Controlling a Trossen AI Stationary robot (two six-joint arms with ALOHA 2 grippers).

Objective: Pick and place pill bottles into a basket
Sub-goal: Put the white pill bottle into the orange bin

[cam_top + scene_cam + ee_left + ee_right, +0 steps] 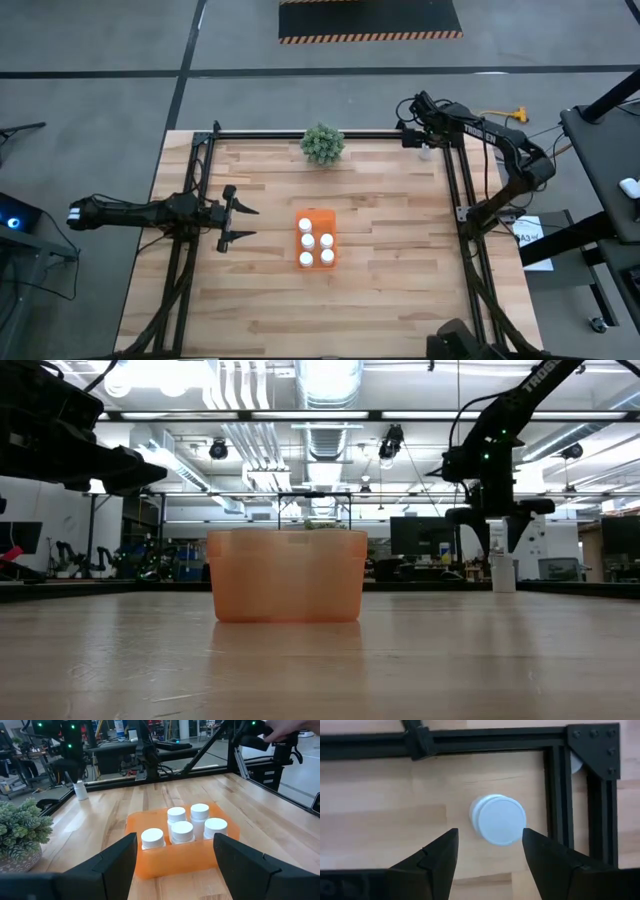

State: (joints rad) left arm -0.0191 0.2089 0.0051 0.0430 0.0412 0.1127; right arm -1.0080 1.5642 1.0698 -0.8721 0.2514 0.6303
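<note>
A robotics lab, clearly: exposed silver ceiling ducts (325, 400) and strip lights overhead, dark computer monitors (415, 536) on benches behind, black-and-yellow hazard-striped floor mat (368, 20) on grey concrete, more robot arms (67, 745) beyond.

Bright orange basket (318, 238) showing translucent in the low view, white bottles (182, 831) with white caps, one more white bottle (497, 819) by the black frame (554, 800), green bushy plant (322, 144), pale striped wood desk (380, 290), dark hands (236, 222), grey floor with orange-black hazard stripes (370, 37)
</note>
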